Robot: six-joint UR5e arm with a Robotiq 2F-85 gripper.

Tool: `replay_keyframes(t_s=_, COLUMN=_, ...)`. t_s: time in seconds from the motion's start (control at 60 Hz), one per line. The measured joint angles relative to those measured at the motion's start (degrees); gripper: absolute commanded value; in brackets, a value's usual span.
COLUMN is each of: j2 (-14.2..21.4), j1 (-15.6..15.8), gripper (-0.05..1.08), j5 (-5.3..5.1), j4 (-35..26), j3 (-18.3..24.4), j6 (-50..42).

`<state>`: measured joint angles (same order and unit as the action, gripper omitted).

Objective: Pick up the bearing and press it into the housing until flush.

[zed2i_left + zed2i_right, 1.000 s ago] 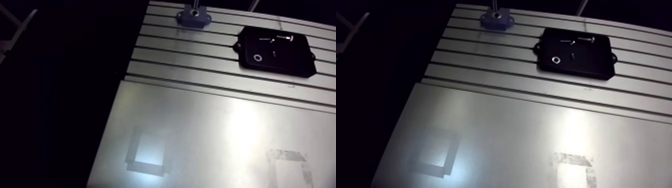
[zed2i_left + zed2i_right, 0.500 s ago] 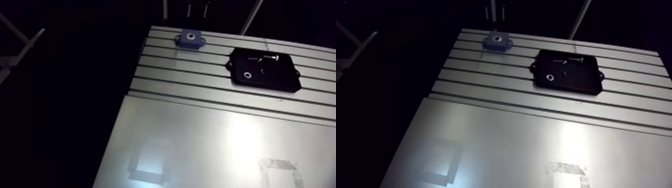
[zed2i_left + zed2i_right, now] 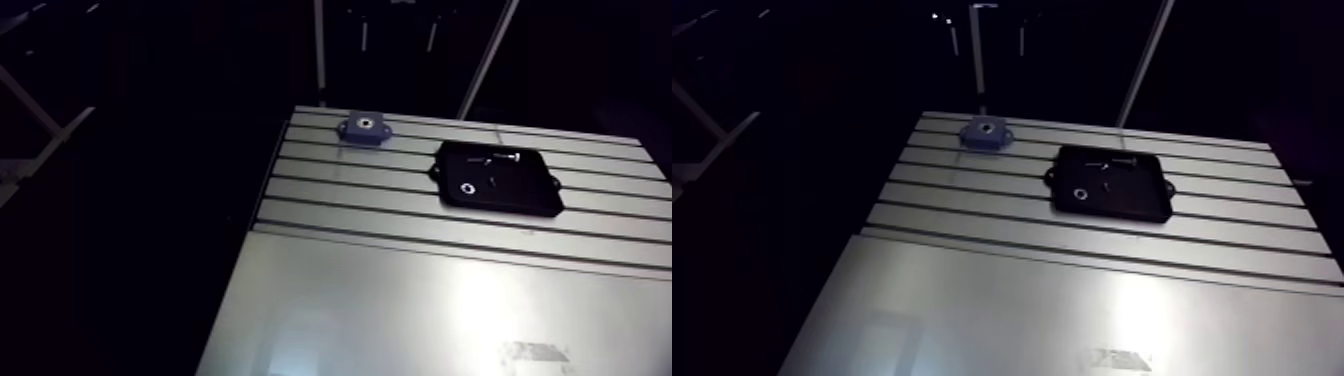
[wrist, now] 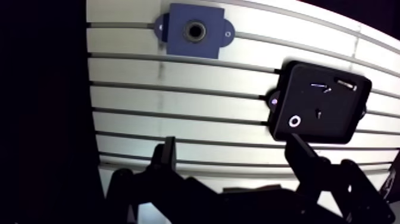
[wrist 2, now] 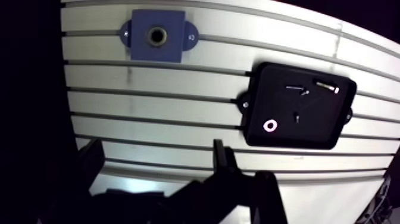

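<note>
The blue housing (image 4: 194, 31) sits bolted near the table's far edge, well ahead of my gripper (image 4: 232, 143). A grey ring shows inside its round bore. To its right lies a black tray (image 4: 336, 122) holding a small silvery ring (image 4: 294, 121). In the wrist view my two fingers (image 4: 165, 158) stand wide apart with nothing between them, high above the slotted table. The arm view shows the housing (image 3: 364, 127) and the tray (image 3: 520, 195) small and far off, and my two open fingers at the top.
A few small screws (image 4: 345, 83) lie in the tray's far part. The slotted table (image 3: 400, 215) ends in a dark drop on its left. A smooth metal plate (image 3: 400, 310) covers the near part. Two thin poles rise behind the far edge.
The arm view has pulled up and back, so housing and tray look smaller and farther. In the earliest frame the gripper stood right over the housing; it has since risen to the top of the arm view.
</note>
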<state>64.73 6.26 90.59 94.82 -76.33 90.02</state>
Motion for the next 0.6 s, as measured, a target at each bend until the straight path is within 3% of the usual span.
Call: replay_keyframes(t_s=0.6, j2=11.66, j1=-6.21, gripper=0.0, j5=0.0, j4=-5.19, j3=-5.36, j6=3.26)
